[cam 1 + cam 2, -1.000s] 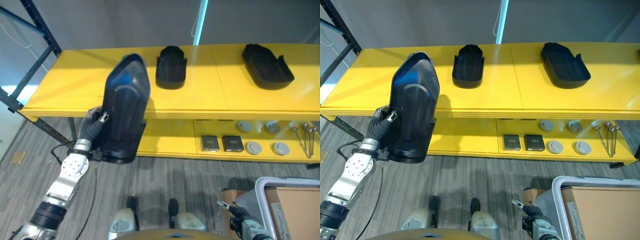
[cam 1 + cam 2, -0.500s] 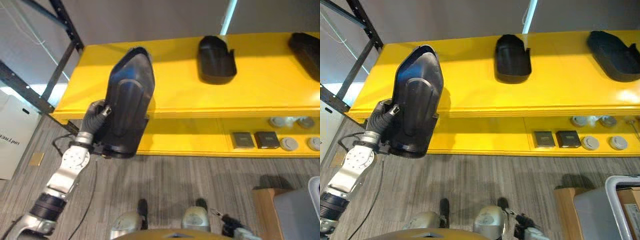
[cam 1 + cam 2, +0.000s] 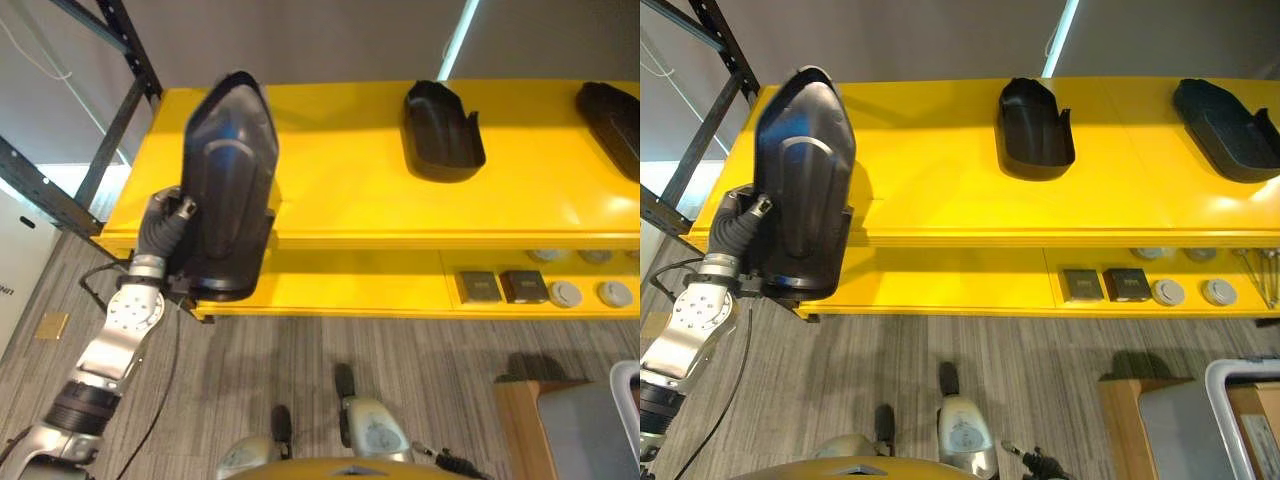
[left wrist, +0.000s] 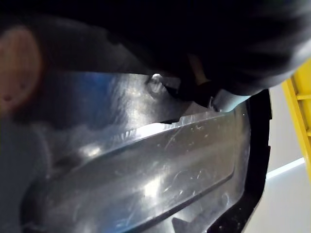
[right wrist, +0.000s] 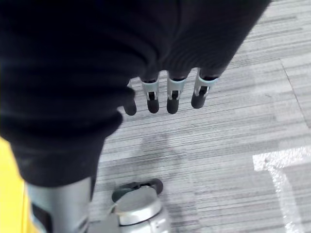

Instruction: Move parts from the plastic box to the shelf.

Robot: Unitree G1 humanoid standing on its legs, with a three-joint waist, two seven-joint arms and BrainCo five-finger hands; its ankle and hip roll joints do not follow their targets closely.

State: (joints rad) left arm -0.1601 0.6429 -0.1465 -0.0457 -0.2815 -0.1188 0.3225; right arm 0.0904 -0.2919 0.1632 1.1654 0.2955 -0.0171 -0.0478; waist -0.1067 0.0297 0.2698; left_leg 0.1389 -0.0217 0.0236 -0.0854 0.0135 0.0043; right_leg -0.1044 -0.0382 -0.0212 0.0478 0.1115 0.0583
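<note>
Gripping a black part (image 3: 228, 190) upright, the left hand (image 3: 166, 222) is holding it over the yellow shelf's (image 3: 340, 200) left end. Right hand (image 5: 165, 94) is hanging relaxed, fingers loose. No legible writing.

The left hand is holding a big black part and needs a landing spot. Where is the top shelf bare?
Bare yellow top shelf stretches between the held black part in the left hand and the small black part. A narrower gap lies between that and the far-right part. The lower shelf's right end is crowded with small items.
</note>
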